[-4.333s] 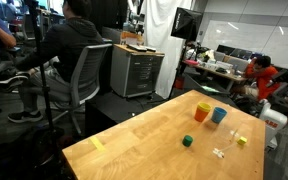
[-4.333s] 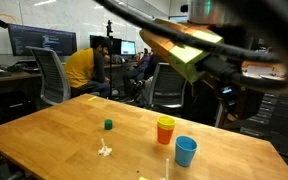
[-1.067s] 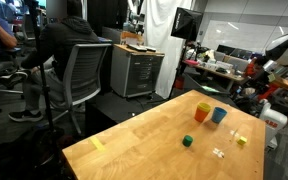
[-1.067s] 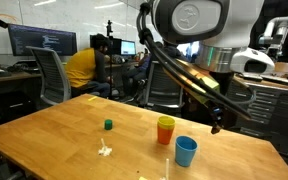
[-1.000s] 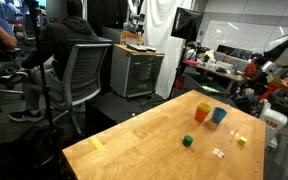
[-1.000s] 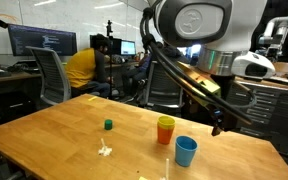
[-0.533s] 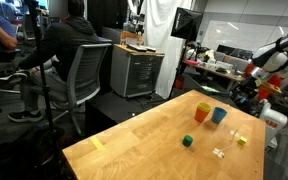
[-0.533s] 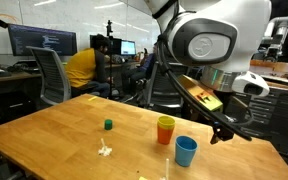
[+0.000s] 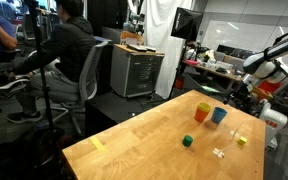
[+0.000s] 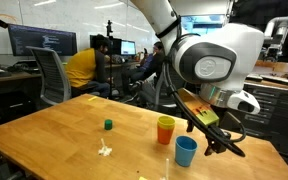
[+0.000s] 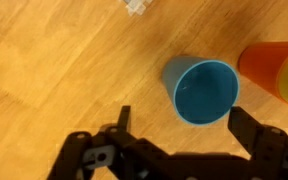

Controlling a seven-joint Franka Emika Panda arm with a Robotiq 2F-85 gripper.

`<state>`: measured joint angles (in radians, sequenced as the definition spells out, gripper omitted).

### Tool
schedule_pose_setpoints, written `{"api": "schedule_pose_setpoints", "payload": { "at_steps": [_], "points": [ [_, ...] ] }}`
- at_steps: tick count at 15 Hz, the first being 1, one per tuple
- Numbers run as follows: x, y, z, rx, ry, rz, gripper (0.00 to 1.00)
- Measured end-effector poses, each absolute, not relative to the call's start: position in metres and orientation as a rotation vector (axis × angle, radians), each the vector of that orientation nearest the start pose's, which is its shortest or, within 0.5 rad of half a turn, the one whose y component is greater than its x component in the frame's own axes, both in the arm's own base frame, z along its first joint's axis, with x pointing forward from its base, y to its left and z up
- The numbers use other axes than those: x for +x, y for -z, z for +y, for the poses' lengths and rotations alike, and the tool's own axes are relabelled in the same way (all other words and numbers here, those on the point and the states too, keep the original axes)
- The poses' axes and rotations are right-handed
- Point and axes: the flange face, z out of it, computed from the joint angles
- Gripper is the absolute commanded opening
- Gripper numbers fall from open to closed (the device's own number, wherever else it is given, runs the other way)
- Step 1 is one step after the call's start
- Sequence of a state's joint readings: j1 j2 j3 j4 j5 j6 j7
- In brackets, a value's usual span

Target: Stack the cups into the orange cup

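Blue cup [image 11: 206, 92] beside orange cup [image 11: 269, 62] on wood table [image 10: 64, 135]; tool [image 11: 179, 110] open above; office bkgd.

The Panda arm [image 10: 216, 65] is glossy white, built of bulbous rounded joint housings, one capped by a grey disc. Just behind the gripper [image 11: 179, 115] sits a yellowish block [image 10: 205, 116]. The gripper itself is matte black, with two slim fingers [image 11: 121, 122] hinged on exposed linkage bars.

Green block [image 10: 108, 125] on wooden table [image 10: 44, 140]
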<state>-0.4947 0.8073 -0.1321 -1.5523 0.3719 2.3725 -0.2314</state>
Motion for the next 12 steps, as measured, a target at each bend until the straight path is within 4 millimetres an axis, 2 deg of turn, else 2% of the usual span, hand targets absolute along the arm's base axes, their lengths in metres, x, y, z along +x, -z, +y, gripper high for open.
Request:
{"api": "schedule_pose_setpoints", "payload": {
  "at_steps": [10,11,12],
  "points": [
    [0.586,-0.136,-0.414,-2.848,0.062,0.934,1.0],
    [0.588,-0.132,-0.414,-2.85,0.059,0.931,0.93],
    [0.589,-0.128,-0.414,-2.85,0.057,0.928,0.74]
  ]
}}
